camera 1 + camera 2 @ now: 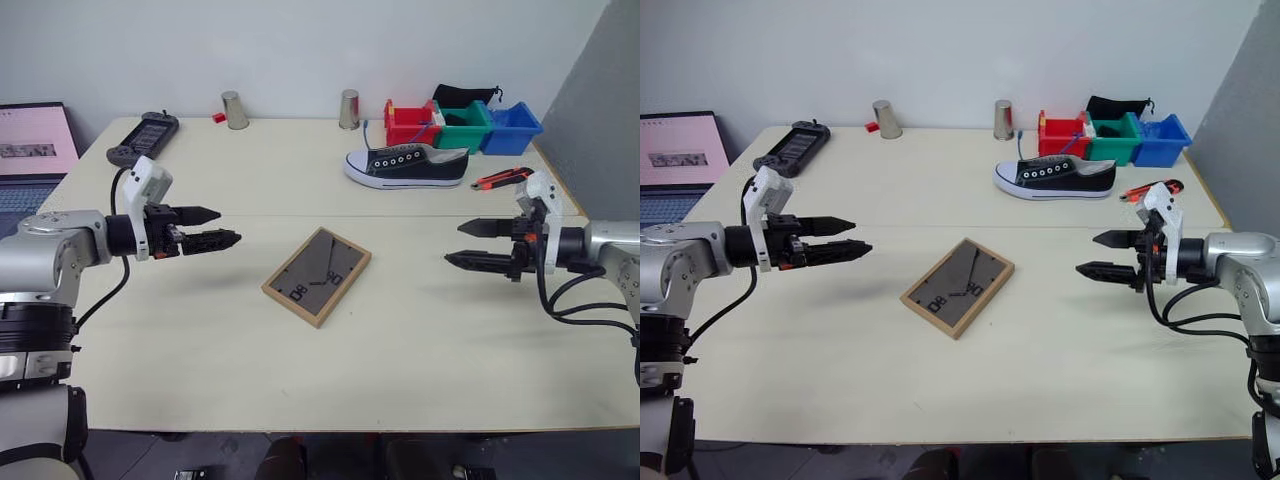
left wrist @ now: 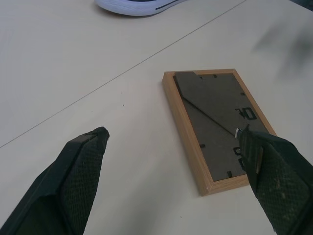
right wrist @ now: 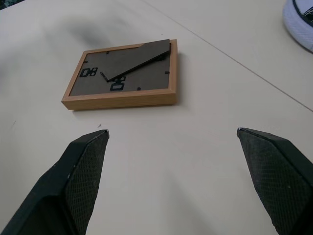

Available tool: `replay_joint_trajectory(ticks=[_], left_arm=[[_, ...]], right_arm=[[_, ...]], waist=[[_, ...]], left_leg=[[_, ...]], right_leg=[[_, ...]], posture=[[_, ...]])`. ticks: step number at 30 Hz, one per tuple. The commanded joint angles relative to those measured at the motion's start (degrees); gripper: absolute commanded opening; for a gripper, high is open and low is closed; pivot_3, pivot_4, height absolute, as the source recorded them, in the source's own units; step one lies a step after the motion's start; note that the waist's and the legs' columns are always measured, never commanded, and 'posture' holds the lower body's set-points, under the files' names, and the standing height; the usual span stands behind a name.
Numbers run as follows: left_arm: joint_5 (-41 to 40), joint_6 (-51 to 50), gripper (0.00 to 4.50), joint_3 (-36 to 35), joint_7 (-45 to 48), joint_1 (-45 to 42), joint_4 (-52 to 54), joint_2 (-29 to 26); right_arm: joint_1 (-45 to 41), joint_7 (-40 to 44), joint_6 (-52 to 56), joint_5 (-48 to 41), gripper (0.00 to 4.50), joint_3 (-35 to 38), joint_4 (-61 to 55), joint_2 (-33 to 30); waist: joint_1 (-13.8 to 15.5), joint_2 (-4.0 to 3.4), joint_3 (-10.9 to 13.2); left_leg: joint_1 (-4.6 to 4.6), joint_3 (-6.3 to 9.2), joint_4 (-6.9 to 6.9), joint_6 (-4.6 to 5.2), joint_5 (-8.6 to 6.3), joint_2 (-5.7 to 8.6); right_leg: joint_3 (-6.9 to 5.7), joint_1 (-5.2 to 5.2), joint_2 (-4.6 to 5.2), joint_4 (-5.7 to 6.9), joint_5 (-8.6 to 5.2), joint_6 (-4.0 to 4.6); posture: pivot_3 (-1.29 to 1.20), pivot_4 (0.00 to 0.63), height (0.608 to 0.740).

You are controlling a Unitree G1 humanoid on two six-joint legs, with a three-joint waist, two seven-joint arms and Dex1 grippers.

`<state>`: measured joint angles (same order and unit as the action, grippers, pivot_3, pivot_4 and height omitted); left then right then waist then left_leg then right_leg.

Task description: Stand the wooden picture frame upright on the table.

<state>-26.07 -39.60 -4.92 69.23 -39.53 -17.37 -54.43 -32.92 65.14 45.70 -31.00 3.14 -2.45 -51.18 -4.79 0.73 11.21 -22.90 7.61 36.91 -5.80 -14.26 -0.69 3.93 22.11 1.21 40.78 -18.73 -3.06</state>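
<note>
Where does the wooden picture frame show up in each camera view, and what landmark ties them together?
Left eye view: wooden picture frame lies back up, mid-table.
Right eye view: same spot, between both arms.
Left wrist view: beyond the fingers.
Right wrist view: beyond the fingers.
Shared landmark: the seam line across the table, running just past the frame.

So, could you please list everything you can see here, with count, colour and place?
wooden picture frame: one, light wood with dark back up, lying flat mid-table
table: one, cream
shoe: one, black and white, far side
bins: three, red, green, blue, far right corner
black pouch: one, behind bins
metal cups: two, far edge
remote-like device: one, black, far left
laptop: one, pink screen, left of table
orange-black tool: one, right edge
left gripper: fingers open, left of frame
right gripper: fingers open, right of frame
</note>
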Motion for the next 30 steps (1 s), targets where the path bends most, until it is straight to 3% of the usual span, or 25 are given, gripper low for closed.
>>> replay_joint_trajectory(ticks=[1,20,23,30], left_arm=[[0.5,0.6,4.50,-1.5,-0.3,-0.7,0.3,-1.3],[2.3,1.0,4.50,0.4,0.8,-0.9,-1.6,-0.5],[2.0,0.9,4.50,0.5,1.6,-1.5,-2.4,0.3],[1.4,0.8,3.09,-0.3,1.0,-1.8,-2.2,2.9]], right_arm=[[-0.1,-0.8,-0.3,-1.0,4.45,1.4,-2.0,0.3],[1.5,-2.1,1.7,-2.1,4.45,2.2,-4.4,0.3],[0.9,-2.3,2.3,-2.5,3.97,1.6,-4.4,0.8],[1.8,-3.0,2.4,-2.6,2.21,0.8,-5.5,1.3]], waist=[[0.0,0.00,0.0],[0.0,0.00,0.0],[0.0,0.00,0.0],[0.0,0.00,0.0]], left_leg=[[0.00,0.00,0.00,0.00,0.00,0.00],[0.00,0.00,0.00,0.00,0.00,-0.01],[0.00,0.00,0.00,0.00,0.00,-0.01],[-0.01,0.00,0.01,0.00,0.00,-0.01]], right_leg=[[0.00,0.00,0.00,0.00,0.00,0.00],[0.00,0.05,-0.01,0.03,0.00,0.00],[0.00,0.04,-0.01,0.03,0.00,0.00],[0.00,0.04,-0.01,0.03,0.00,0.00]], posture=[[0.00,0.150,0.740],[0.00,0.150,0.740],[0.00,0.150,0.740],[0.00,0.150,0.740]])
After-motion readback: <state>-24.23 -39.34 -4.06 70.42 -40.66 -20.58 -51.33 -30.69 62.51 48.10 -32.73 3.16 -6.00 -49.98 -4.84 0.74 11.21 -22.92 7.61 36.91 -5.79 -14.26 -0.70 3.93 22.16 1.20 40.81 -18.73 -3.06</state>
